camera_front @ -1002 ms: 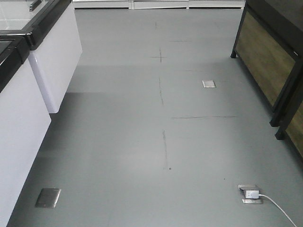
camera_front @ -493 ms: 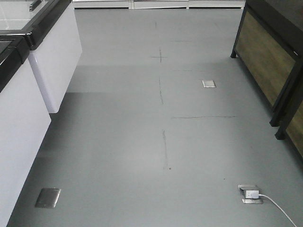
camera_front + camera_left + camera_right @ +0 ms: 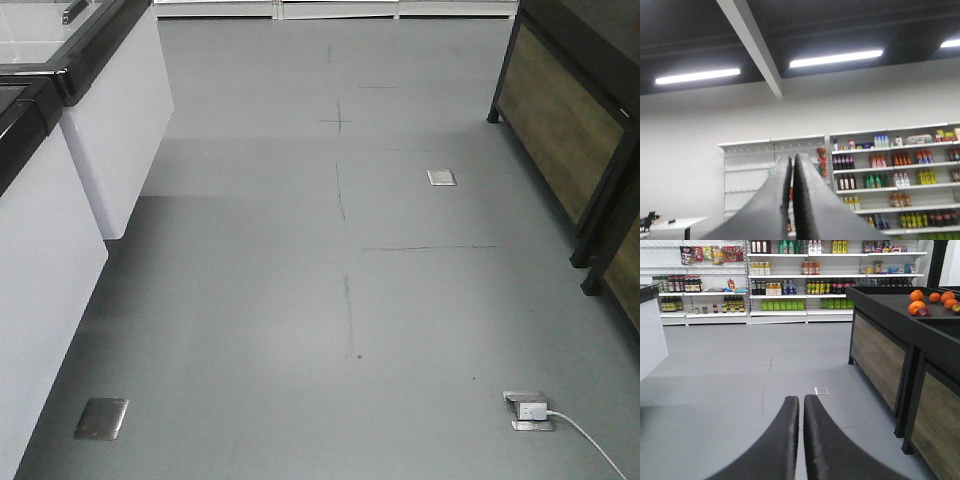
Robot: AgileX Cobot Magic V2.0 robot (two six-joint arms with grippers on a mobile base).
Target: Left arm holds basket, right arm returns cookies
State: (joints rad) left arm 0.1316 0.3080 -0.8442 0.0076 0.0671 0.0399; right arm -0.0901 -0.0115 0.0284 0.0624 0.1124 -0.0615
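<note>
The basket and the cookies are out of view in every frame. In the left wrist view my left gripper (image 3: 792, 158) points up toward a white wall and ceiling lights. Its two black fingers stand almost together with only a thin slit between them and nothing held. My right gripper (image 3: 801, 398) is level above the grey floor in the right wrist view. Its fingers are likewise closed to a narrow slit with nothing in it. Neither arm shows in the front view.
White chest freezers (image 3: 60, 170) line the left of the aisle. A dark wood-panelled produce stand (image 3: 575, 130) lines the right, with oranges (image 3: 916, 305) on top. A floor socket with a white plug and cable (image 3: 530, 410) lies front right. Shelves of bottles (image 3: 790, 287) stand at the far end.
</note>
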